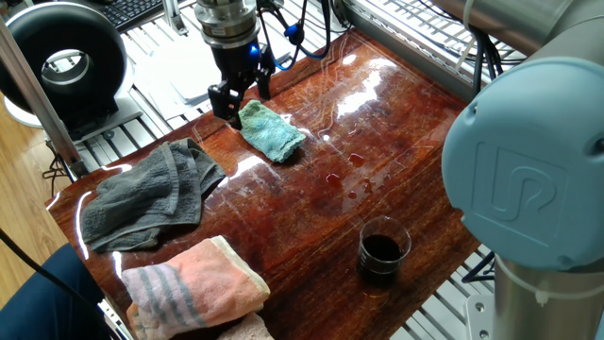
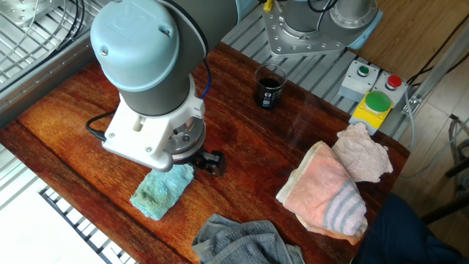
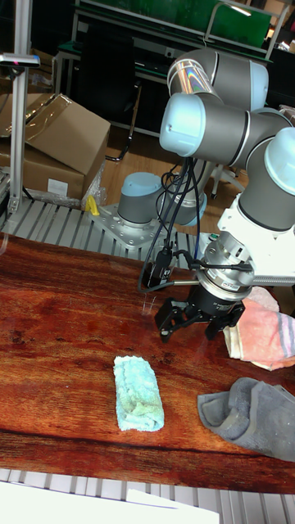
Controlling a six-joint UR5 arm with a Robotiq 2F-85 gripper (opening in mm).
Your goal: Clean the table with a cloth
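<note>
Desk (image 1: 415,132): glossy reddish-brown wood grain, with small wet spots (image 1: 354,179) near its middle, presumably what the wiping is for.

Cloth (image 1: 272,133): small, teal-green, folded, lying flat near the desk's far edge in one fixed view; nothing grips it.

Hand (image 3: 199,320): fingers spread wide apart, empty, raised just above the desk beside the cloth's end, likely so the fingers can straddle the fabric.

Dark grey towel (image 1: 146,194): crumpled at the desk's corner, apart from the cloth.

Pink striped towel (image 2: 326,194): folded at the desk's end, clear of the wiping area.

Glass of dark liquid (image 1: 382,251): upright, well apart from the cloth; a spill hazard during sweeps.
</note>
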